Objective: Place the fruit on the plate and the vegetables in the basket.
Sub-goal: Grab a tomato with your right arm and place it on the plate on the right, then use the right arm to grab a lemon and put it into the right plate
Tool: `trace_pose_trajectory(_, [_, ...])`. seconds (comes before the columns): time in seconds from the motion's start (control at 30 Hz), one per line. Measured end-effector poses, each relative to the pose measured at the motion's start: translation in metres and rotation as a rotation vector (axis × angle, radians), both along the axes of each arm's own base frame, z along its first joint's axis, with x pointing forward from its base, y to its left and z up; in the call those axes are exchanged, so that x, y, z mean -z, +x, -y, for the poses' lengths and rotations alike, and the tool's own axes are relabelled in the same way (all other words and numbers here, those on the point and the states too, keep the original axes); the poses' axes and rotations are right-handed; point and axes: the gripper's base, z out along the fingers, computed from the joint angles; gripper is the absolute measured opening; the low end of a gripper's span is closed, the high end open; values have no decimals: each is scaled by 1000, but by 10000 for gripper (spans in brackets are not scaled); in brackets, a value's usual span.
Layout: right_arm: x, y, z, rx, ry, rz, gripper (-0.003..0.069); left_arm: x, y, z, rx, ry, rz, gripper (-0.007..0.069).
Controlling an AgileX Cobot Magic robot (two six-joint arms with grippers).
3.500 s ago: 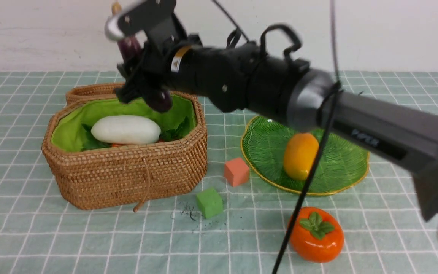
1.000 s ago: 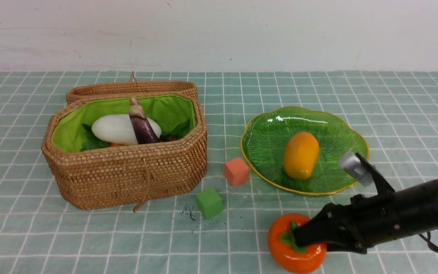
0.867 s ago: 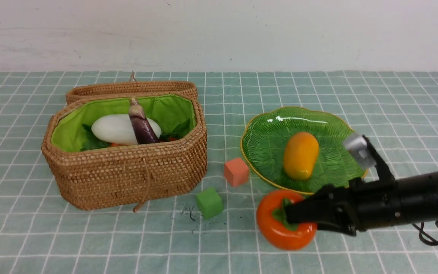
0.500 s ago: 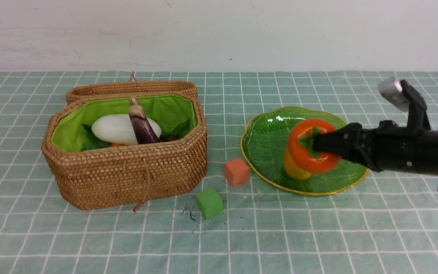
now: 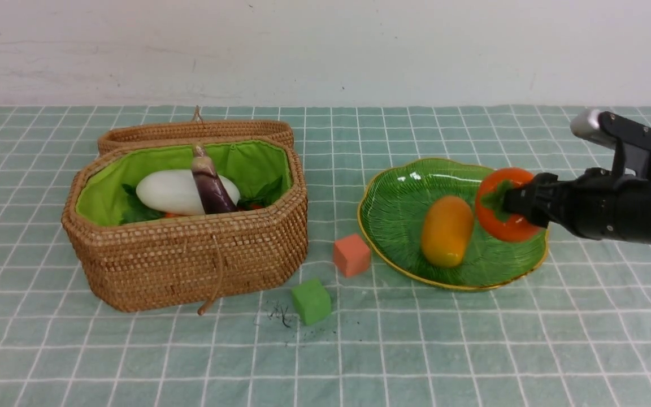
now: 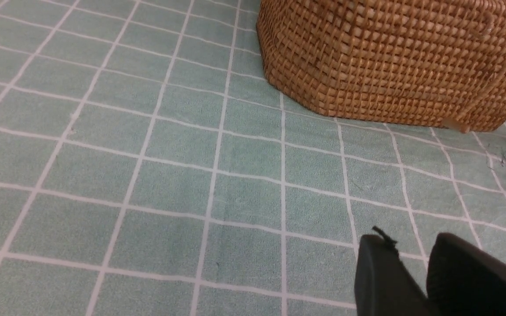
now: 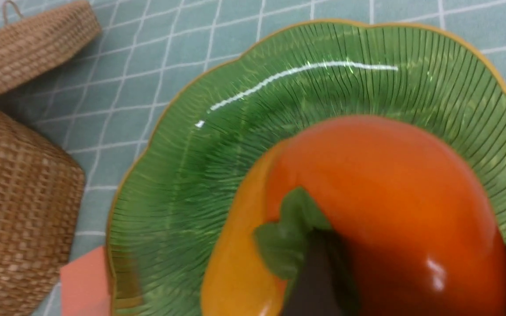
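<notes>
The right pincer (image 5: 515,203) grasps the glossy orange-red persimmon (image 5: 500,212), tilted over the green plate (image 5: 393,215).

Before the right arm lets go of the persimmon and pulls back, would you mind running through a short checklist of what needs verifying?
1. Persimmon over the plate: ok, it sits at the plate's right side.
2. Persimmon resting on the plate: cannot tell, it may still be held just above.
3. Right gripper released: cannot tell; its fingers still flank the fruit, one against the leafy cap.
4. Mango undisturbed: ok, lying on the plate right beside the persimmon.
5. Vegetables stowed: ok, radish and eggplant are in the basket.
6. Left gripper out of the way: ok, low over the cloth beside the basket.
</notes>
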Motion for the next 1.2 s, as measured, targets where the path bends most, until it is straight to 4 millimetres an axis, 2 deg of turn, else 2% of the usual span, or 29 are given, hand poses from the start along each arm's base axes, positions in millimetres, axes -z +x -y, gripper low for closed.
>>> trace_pose_trajectory(0.03, [1, 1, 0, 0, 0, -2, 560, 0, 0, 0, 0, 0, 0, 165])
trace_pose_trajectory(0.07, [3, 2, 0, -1, -2, -7, 618, 0, 0, 0, 0, 0, 0, 165])
trace_pose_trajectory(0.17, [3, 2, 0, -13, -17, 0, 673, 0, 0, 0, 0, 0, 0, 170])
trace_pose_trajectory(0.33, [-11, -3, -2, -80, -69, 52, 668, 0, 0, 0, 0, 0, 0, 178])
trace_pose_trajectory(0.37, [-25, -10, -6, -155, -97, 100, 652, 0, 0, 0, 0, 0, 0, 181])
trace_pose_trajectory(0.4, [-30, -12, -7, -173, -95, 115, 650, 0, 0, 0, 0, 0, 0, 181])
trace_pose_trajectory(0.47, [-64, -34, -19, -368, -126, 216, 610, 0, 0, 0, 0, 0, 0, 184])
trace_pose_trajectory(0.5, [-66, -36, -20, -382, -126, 224, 608, 0, 0, 0, 0, 0, 0, 184])
trace_pose_trajectory(0.53, [-84, -52, -26, -474, -122, 271, 589, 0, 0, 0, 0, 0, 0, 186])
trace_pose_trajectory(0.63, [-121, -89, -38, -633, -39, 335, 566, 0, 0, 0, 0, 0, 0, 188])
trace_pose_trajectory(0.67, [-123, -90, -38, -631, -38, 338, 566, 0, 0, 0, 0, 0, 0, 188])
trace_pose_trajectory(0.7, [-136, -110, -45, -725, 20, 340, 563, 0, 0, 0, 0, 0, 0, 191])
trace_pose_trajectory(0.77, [-145, -137, -57, -893, 47, 314, 561, 0, 0, 0, 0, 0, 0, 195])
trace_pose_trajectory(0.8, [-146, -149, -62, -959, 36, 289, 561, 0, 0, 0, 0, 0, 0, 196])
trace_pose_trajectory(0.83, [-147, -150, -62, -959, 34, 293, 561, 0, 0, 0, 0, 0, 0, 197])
trace_pose_trajectory(0.87, [-147, -167, -70, -1031, 13, 216, 561, 0, 0, 0, 0, 0, 0, 198])
trace_pose_trajectory(0.93, [-142, -187, -78, -1087, -66, 84, 561, 0, 0, 0, 0, 0, 0, 201])
trace_pose_trajectory(1.0, [-139, -196, -80, -1099, -112, 23, 559, 0, 0, 0, 0, 0, 0, 202])
trace_pose_trajectory(1.17, [-106, -229, -67, -1050, -463, -254, 559, 0, 0, 0, 0, 0, 0, 204])
trace_pose_trajectory(1.2, [-106, -229, -67, -1050, -463, -254, 559, 0, 0, 0, 0, 0, 0, 204])
